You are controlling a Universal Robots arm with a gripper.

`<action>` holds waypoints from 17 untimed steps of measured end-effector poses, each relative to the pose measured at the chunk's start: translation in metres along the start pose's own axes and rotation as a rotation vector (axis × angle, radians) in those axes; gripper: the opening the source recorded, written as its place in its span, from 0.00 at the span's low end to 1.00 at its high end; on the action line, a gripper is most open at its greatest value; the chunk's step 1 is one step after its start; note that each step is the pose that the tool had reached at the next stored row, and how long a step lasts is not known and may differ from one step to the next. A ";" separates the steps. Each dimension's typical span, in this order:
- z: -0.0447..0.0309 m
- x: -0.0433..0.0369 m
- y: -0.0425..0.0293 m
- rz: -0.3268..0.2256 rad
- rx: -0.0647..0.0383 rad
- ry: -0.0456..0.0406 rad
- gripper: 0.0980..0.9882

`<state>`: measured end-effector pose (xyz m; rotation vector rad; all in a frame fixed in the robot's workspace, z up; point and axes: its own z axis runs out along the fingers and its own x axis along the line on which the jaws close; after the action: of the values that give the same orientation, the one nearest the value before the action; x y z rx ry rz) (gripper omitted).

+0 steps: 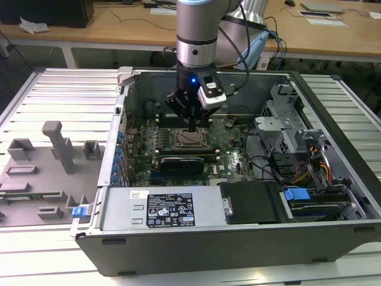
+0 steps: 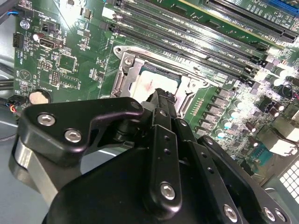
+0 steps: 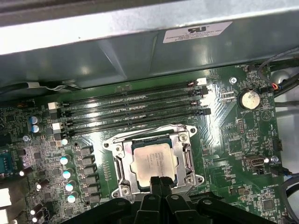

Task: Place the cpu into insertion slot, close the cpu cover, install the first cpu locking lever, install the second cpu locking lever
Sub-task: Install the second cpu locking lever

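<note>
The cpu point(image 3: 153, 160), a silver-grey square, lies flat in the motherboard socket, and its top also shows in the second wrist view point(image 2: 150, 83). The cpu cover point(image 3: 189, 158), a metal frame, lies down around it, its window showing the chip. Chip and frame hide the insertion slot beneath them. My gripper point(image 3: 159, 180) is shut with nothing between its fingers, and its tips rest at one edge of the chip. In the exterior view the gripper point(image 1: 191, 125) points straight down just above the socket point(image 1: 191, 139). A thin wire lever point(image 3: 154, 129) runs along the frame's side, square to the memory slots.
Long black memory slots point(image 3: 135, 109) lie beside the socket, with the grey case wall point(image 3: 140, 51) behind them. A black graphics card point(image 1: 181, 162), a power supply point(image 1: 166, 208) and a drive cage point(image 1: 280, 128) crowd the case. A grey fixture plate point(image 1: 47, 167) lies outside, on the exterior view's left.
</note>
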<state>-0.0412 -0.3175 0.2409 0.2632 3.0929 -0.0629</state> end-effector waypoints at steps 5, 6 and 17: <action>-0.0002 0.0000 0.0000 0.000 0.000 0.0000 0.01; -0.0002 0.0000 0.0000 0.000 0.000 0.0000 0.01; -0.0041 -0.0012 -0.0062 0.000 0.000 0.0000 0.01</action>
<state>-0.0412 -0.3236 0.2453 0.2633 3.0929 -0.0630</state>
